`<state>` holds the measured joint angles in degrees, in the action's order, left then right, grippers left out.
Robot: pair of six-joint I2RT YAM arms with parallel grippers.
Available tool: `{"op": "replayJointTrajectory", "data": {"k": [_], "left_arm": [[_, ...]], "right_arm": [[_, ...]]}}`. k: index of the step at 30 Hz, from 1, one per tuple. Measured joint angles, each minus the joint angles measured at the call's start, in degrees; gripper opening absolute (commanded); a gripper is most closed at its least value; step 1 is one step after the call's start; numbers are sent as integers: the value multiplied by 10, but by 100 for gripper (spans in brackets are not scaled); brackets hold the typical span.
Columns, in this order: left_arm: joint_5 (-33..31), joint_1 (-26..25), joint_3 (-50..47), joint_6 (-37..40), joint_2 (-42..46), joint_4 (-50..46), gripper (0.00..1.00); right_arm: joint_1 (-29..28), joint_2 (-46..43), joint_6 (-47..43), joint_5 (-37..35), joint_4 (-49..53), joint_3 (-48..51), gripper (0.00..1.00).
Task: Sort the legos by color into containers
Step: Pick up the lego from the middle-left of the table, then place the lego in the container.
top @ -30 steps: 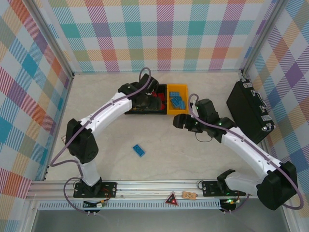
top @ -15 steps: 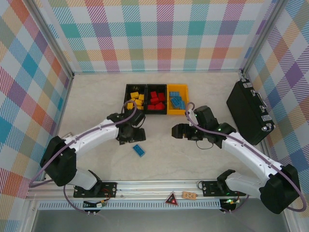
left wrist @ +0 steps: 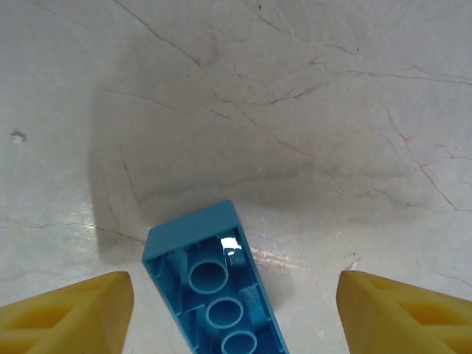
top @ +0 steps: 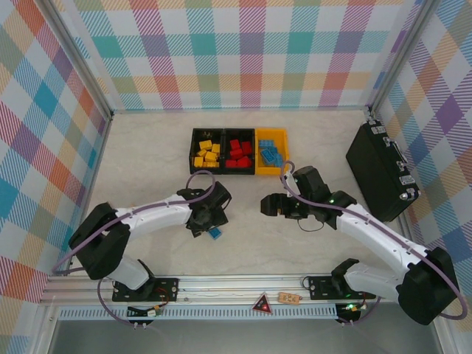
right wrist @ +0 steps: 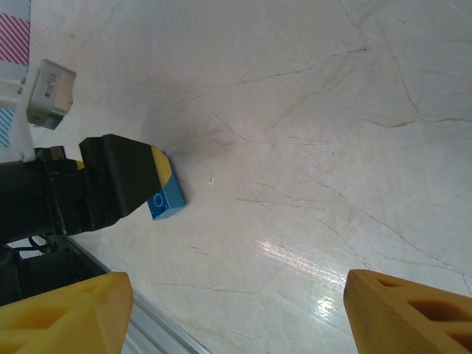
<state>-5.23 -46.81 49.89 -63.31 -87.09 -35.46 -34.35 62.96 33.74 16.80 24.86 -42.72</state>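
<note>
One blue lego [top: 216, 234] lies upside down on the table, its hollow underside [left wrist: 214, 295] facing up. My left gripper [top: 212, 223] hangs right over it, open. Its yellow fingertips [left wrist: 70, 313] stand on either side of the brick with a gap on both sides. My right gripper [top: 267, 206] hovers open over bare table to the right, with nothing between its fingers [right wrist: 409, 310]. It looks toward the blue lego [right wrist: 167, 198]. The containers [top: 254, 155] sit in a row at the back: yellow legos [top: 206, 153] in the left black bin, red legos [top: 237, 153] in the middle one, blue legos [top: 270, 153] in the yellow-orange bin.
A large black hard case [top: 382, 169] lies at the right edge of the table. A red triangular card [top: 262, 303] and a tan card [top: 288, 298] rest on the front rail. Checkered walls enclose three sides.
My left arm swung from the bins back toward the near side and came down over the blue lego. My right gripper drifted slightly left.
</note>
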Motion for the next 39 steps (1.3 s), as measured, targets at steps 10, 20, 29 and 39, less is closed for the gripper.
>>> {"op": "replayJointTrajectory", "data": {"k": [10, 20, 29, 39], "left_arm": [[7, -8, -3, -7, -22, 18, 26], [-15, -8, 62, 41, -22, -26, 24], [-28, -8, 233, 121, -83, -41, 25], [-28, -8, 454, 198, -238, -71, 25]], "right_arm": [[0, 3, 2, 0, -10, 0, 76], [0, -2, 8, -3, -11, 2, 76], [37, -30, 31, -33, 11, 5, 76], [107, -35, 40, -71, 50, -4, 75]]}}
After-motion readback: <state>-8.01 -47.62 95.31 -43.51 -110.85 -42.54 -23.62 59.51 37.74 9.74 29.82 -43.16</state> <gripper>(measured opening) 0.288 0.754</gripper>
